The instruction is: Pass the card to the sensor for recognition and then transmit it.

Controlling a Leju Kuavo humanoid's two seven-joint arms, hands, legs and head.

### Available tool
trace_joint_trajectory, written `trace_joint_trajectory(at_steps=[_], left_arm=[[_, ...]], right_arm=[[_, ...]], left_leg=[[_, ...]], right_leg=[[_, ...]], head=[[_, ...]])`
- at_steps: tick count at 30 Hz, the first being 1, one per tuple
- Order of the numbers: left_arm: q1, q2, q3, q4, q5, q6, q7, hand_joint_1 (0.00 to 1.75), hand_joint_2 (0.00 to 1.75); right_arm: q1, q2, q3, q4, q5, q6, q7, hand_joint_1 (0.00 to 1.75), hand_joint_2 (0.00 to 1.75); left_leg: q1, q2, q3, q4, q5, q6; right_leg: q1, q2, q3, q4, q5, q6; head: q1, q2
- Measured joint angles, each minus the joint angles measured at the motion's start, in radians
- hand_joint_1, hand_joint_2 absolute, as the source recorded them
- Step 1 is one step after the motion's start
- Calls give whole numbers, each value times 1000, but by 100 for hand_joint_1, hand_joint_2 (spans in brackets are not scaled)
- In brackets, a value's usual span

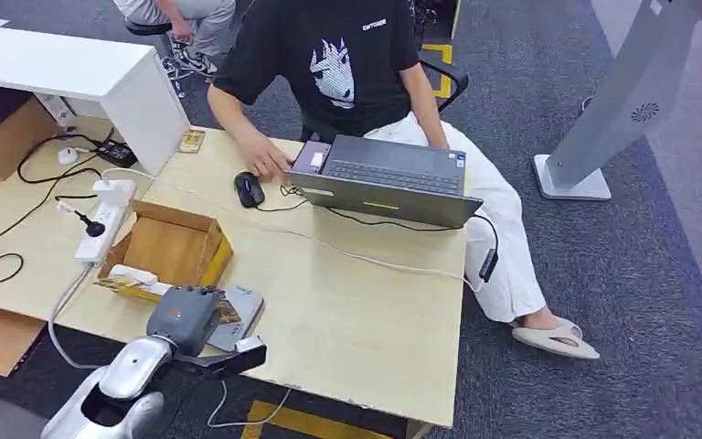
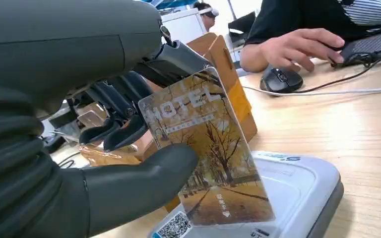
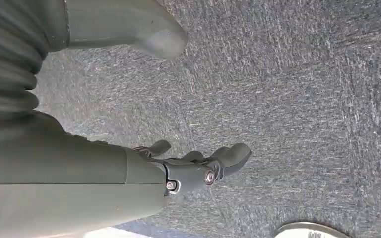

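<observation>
Left hand pinches the card upright, lower edge resting on the sensor directly beneath; right hand hangs empty, fingers loosely apart.

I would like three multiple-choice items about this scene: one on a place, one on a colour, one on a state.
1. Where is the lower edge of the yellow HOTEL card?
A. on the grey flat card sensor
B. in the open cardboard box
C. on the laptop

2. What colour is the computer mouse?
A. white
B. black
C. red

3. What is the right hand doing?
A. holding the card
B. pressing the sensor
C. holding nothing, above carpet

Answers: 1 A, the left wrist view shows the card, held by the left hand, meeting the sensor's top. 2 B, it looks black beside the person's hand. 3 C, its fingers are apart with only carpet behind.
</observation>
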Motion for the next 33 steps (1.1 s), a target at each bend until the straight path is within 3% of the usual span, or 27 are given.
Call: trace_joint_trajectory(at_steps=[21,33], left_arm=[[-106,73,85,-134,19,37,11,175,175],[-212,163,184,-156,17,77,18,175,175]], right_arm=[[-2,-2,71,-18,-143,-21,64,0,175],[87,-2,183,-86,-188,-35,145,0,175]], left_leg=[[0,1,-1,0,0,0],[0,3,-2,0,0,0]], right_leg=[[0,2,-3,0,0,0],[0,3,-2,0,0,-1]], head=[[0,0],[0,0]])
